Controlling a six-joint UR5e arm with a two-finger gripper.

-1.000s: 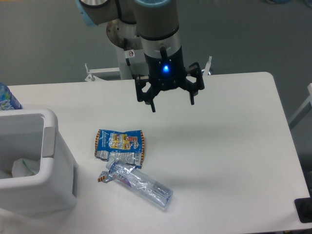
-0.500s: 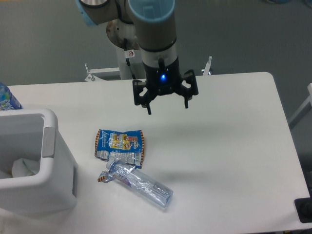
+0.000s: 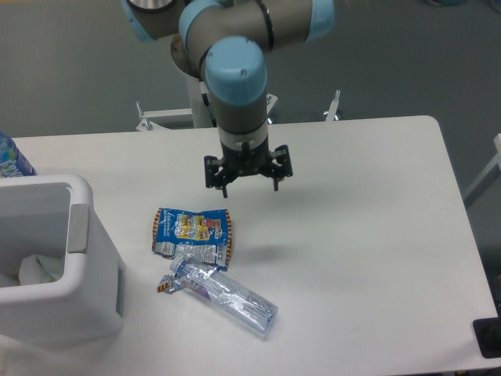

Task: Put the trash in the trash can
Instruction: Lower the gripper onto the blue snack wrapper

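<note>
End effector (image 3: 250, 188) spread, empty, above blue wrapper (image 3: 192, 232) and crushed bottle (image 3: 227, 294).

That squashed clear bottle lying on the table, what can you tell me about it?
The crushed bottle is clear, thin plastic, flattened and creased, with a pale cap at its upper-left end. It lies on its side on the white table, slanting from upper left to lower right. Its cap end meets the lower edge of the blue snack wrapper, possibly overlapping it. Some small brownish scrap sits by the cap; what it is I cannot tell. It looks empty. The claw hangs open above the table, apart from it.
</note>
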